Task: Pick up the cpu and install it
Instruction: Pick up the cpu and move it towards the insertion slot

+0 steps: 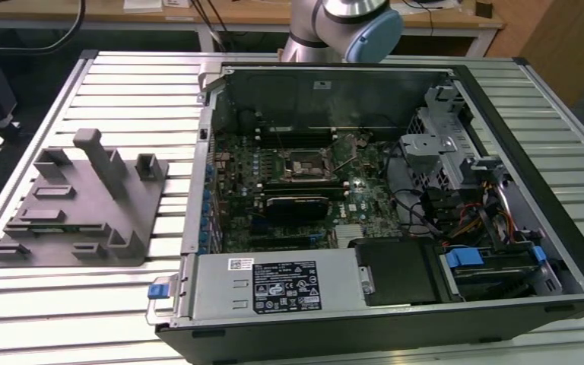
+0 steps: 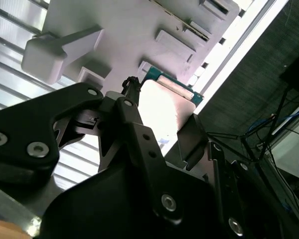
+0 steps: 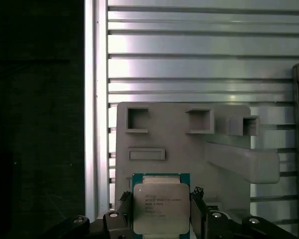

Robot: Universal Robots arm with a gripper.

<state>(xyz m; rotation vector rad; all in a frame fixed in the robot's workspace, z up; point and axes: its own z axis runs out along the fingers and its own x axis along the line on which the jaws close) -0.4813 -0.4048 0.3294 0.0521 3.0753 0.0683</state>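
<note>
One slatted metal table (image 1: 119, 84) spans the exterior view. One open computer case (image 1: 322, 91) sits centre to right of that frame. One grey parts fixture (image 1: 79, 205) lies at left, apart from the case. One gripper (image 3: 160, 195) is at lower centre of the first wrist view, its jaws set against opposite edges of the chip, apparently gripping it. One black socket (image 1: 306, 166), mid-case, appears unfilled. One cpu (image 3: 161, 209) is between the jaws, over the fixture. Progress: pickup in hand; installation not done.
</note>
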